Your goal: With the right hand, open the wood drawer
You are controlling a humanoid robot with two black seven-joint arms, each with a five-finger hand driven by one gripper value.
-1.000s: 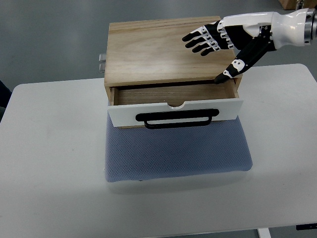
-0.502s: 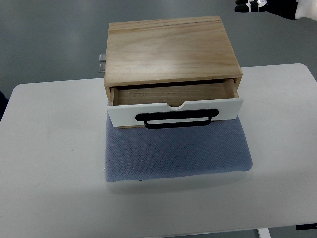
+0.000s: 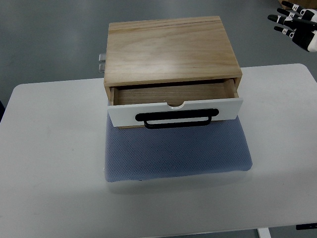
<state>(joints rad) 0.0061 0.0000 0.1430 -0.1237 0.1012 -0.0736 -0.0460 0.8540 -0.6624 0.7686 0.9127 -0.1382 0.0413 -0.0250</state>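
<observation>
- I see the right hand [image 3: 296, 25] at the far right corner of my view, off the table and well apart from the box; only its fingers and a bit of the white palm show.
- Its fingers [image 3: 283, 19] are spread and straight, pointing left, and they hold nothing.
- I cannot see the left hand anywhere.
- The box [image 3: 171, 49] is light wood and sits at the far middle of the white table [image 3: 49, 148], its far part reaching past the table's far edge.
- The drawer [image 3: 174, 103] is pulled part-way out toward the near side, so I can look down into a strip of its wooden inside, which looks bare from here.
- The drawer's front [image 3: 176, 112] is white with a small half-round notch in the middle of its top edge.
- A black handle [image 3: 177, 119], a long flat loop, runs across that front.
- A blue-grey mat [image 3: 176, 151] lies under the box's near edge and spreads out toward me; the drawer front overhangs its far edge.
- A small metal fitting [image 3: 101, 62] sticks out from the box's left side near its far corner; I cannot tell what it is.
- Grey floor [image 3: 49, 34] shows beyond the table.
</observation>
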